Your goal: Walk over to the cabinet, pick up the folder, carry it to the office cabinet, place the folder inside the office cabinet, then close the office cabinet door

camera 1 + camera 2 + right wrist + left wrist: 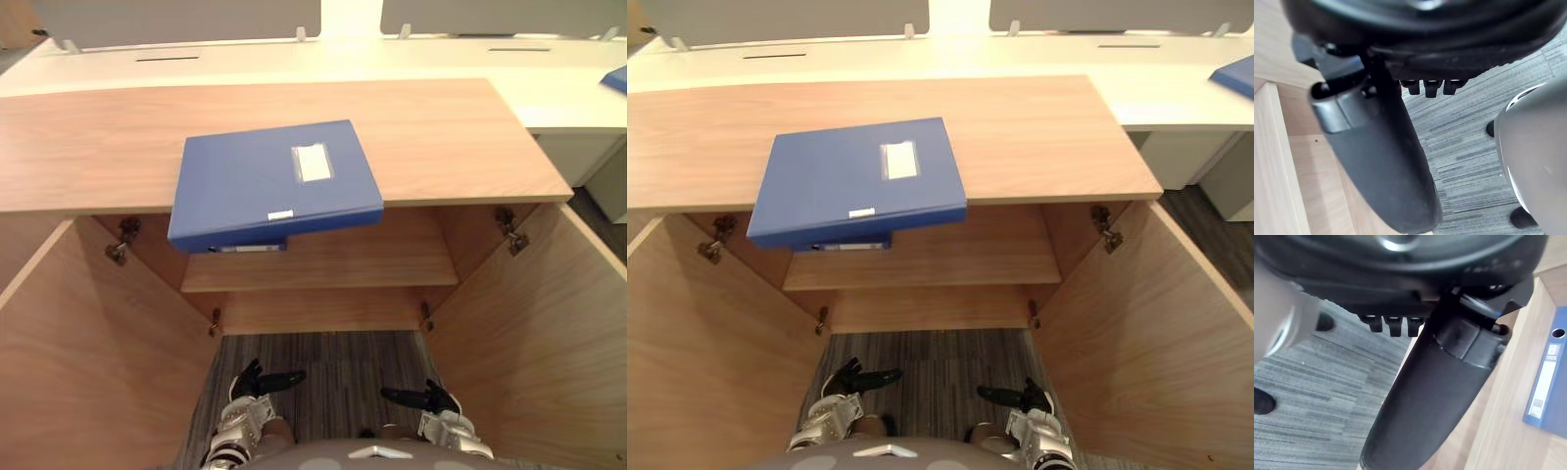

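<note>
Left hand [257, 380], right hand [423, 398] low before cabinet [441, 137], both uncurled.

The light-brown wooden cabinet top [441, 137] carries one flat blue rectangular plastic folder [265, 181] with a white label. The folder lies skewed, and its near edge overhangs the front edge of the top. Below, a wooden shelf [372, 259] spans the open compartment. Behind, a white desk surface [549, 83] bears a blue flat object [617, 78] at its right edge.

White label [313, 163] on folder [235, 191], no legible text.
</note>
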